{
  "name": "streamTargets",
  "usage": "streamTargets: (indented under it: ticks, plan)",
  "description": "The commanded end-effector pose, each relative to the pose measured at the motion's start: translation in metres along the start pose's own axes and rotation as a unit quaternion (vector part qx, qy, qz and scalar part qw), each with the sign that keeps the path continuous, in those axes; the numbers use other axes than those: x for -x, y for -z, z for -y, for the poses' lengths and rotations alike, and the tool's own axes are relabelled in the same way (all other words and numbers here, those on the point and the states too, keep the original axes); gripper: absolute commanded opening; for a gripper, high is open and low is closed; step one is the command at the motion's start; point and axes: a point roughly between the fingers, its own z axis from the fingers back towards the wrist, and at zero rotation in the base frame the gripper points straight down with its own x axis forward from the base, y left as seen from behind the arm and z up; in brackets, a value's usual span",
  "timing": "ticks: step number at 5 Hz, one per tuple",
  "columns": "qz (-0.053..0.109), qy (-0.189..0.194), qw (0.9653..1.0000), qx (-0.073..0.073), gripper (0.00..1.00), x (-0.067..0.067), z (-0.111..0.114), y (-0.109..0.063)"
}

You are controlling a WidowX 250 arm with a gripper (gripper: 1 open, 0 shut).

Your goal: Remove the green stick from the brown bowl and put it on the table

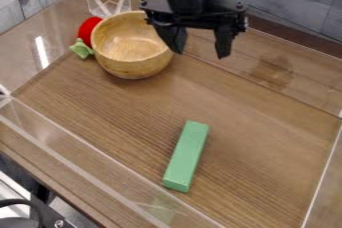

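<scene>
Sitting at the back left, the brown bowl (pixel 131 42) looks empty, so removal appears done. Beside its right rim hangs the gripper (pixel 198 42), jaws spread wide, holding nothing. Nearer the front, the green stick (pixel 187 155) lies flat on the table (pixel 80 112), well apart from both.

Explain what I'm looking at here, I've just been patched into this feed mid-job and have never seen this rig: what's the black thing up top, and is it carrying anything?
There is a single view, from a camera looking down at an angle over a wooden table. The black thing is the end of a robot arm: its gripper, a claw of dark fingers pointing down. The fingers are spread open with nothing between them, so it carries nothing. It hangs beside a brown bowl, which looks empty. The green stick lies flat on the table near the front, well apart from both bowl and gripper. Behind the bowl sit a red object and something small and green, partly hidden.
</scene>
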Motion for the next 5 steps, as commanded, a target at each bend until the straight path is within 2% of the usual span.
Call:
streamTargets:
  ticks: [1,3,4,5]
  plan:
    - [0.028,-0.002,0.9996,0.0,1.0,-0.012,-0.001,-0.002]
    - [0.048,-0.029,0.9983,-0.016,1.0,-0.015,-0.006,-0.002]
    - [0.056,-0.041,0.9973,-0.024,1.0,-0.011,0.007,0.001]
    - [0.066,-0.046,0.9964,-0.026,1.0,-0.009,0.014,-0.002]
